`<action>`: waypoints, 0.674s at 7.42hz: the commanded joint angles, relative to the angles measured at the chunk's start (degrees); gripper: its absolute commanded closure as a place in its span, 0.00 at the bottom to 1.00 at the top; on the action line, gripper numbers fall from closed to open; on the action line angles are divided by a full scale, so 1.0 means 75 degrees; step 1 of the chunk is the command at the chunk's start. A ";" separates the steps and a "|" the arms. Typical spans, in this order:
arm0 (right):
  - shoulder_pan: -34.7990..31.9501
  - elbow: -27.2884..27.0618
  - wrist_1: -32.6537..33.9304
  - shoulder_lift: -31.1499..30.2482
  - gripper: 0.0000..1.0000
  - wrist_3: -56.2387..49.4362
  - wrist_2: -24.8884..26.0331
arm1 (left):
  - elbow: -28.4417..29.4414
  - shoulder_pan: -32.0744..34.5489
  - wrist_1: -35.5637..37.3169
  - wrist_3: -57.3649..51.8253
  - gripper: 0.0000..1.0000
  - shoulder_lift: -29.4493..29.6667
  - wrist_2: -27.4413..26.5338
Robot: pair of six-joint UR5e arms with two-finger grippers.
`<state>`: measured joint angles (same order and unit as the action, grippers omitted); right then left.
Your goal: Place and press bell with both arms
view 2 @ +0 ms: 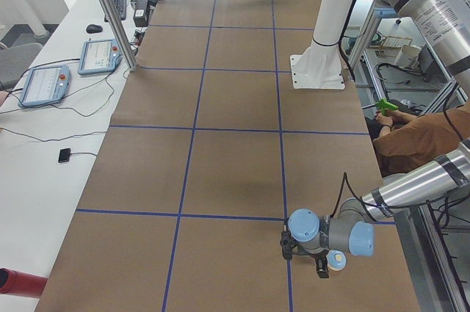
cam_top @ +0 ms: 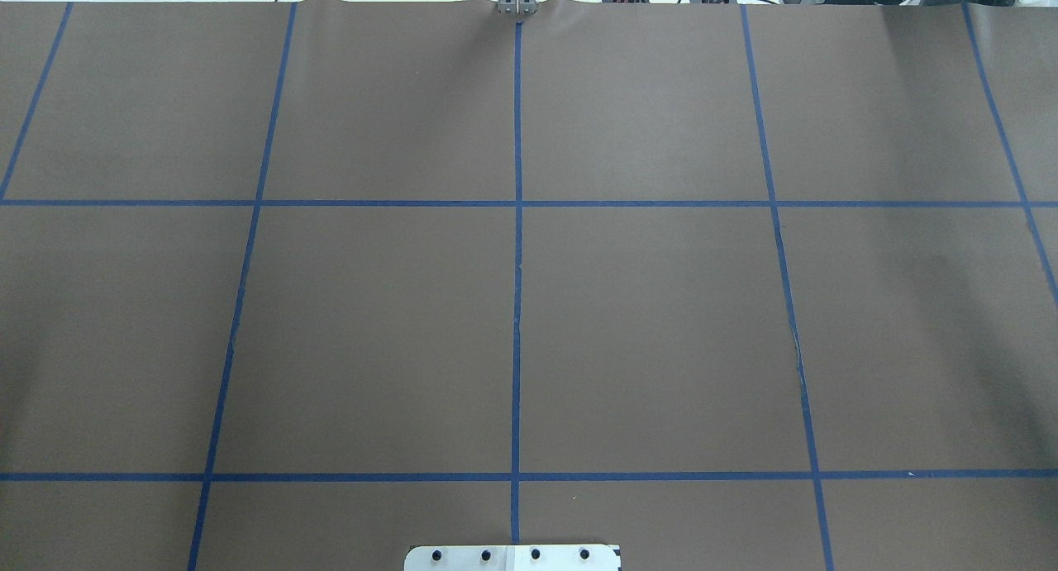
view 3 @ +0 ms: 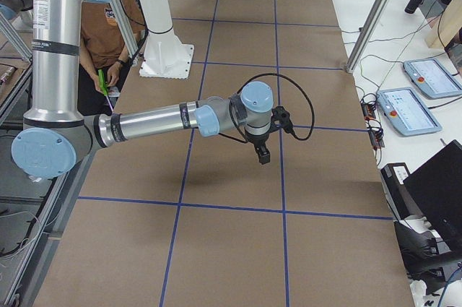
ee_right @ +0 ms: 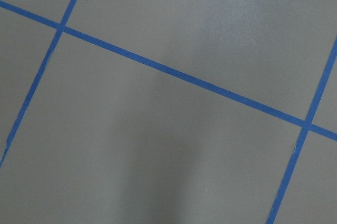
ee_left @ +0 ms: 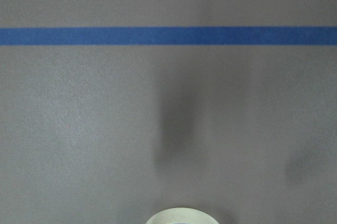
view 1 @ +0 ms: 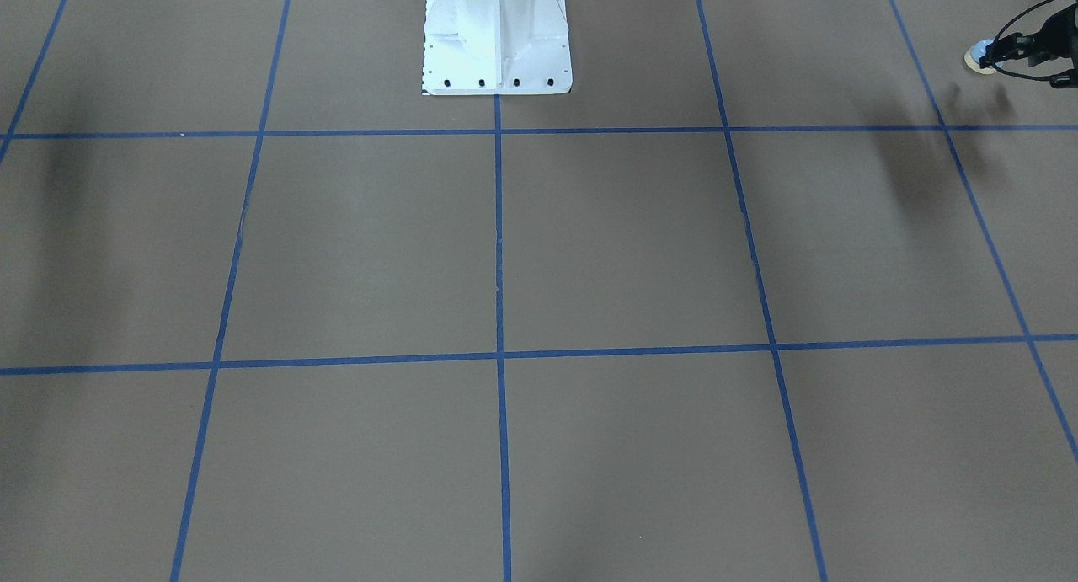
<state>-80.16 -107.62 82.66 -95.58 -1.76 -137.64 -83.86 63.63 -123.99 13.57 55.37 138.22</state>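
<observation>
The bell (view 1: 979, 57) is a small light-blue dome with a cream rim, at the far right edge of the front view. My left gripper (view 1: 998, 53) is open and hovers beside the bell, which rests on the brown table. The side view from the left shows the bell (view 2: 336, 259) at that gripper (view 2: 323, 266). In the left wrist view only the bell's cream rim (ee_left: 181, 216) shows, at the bottom edge. My right gripper (view 3: 263, 155) hangs above the end of the table away from the bell. It shows only in the two side views, and it is open. The overhead view shows neither gripper.
The white bolted pedestal (view 1: 497, 34) stands at the robot's side of the table. A seated person in a brown shirt (view 2: 418, 139) is beside it. Tablets (view 2: 44, 84) and a metal post (view 2: 110, 11) line the far side. A red cylinder (view 2: 18, 283) lies off the corner.
</observation>
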 commanded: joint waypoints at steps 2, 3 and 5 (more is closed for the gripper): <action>0.0000 -0.0100 -0.0018 -0.0018 0.00 0.0000 0.0024 | 0.0342 -0.0023 -0.0027 -0.0099 0.00 0.0024 0.0143; 0.0000 -0.0111 -0.0018 -0.0018 0.00 0.0000 0.0012 | 0.0354 -0.0035 -0.0015 -0.0099 0.00 0.0059 0.0237; 0.0000 -0.0217 -0.0018 -0.0030 0.00 0.0000 0.0024 | 0.0436 -0.0128 -0.0015 -0.0110 0.00 0.0094 0.0343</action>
<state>-80.16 -108.94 82.53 -95.77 -1.76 -137.52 -80.96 63.07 -124.11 12.78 55.94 140.11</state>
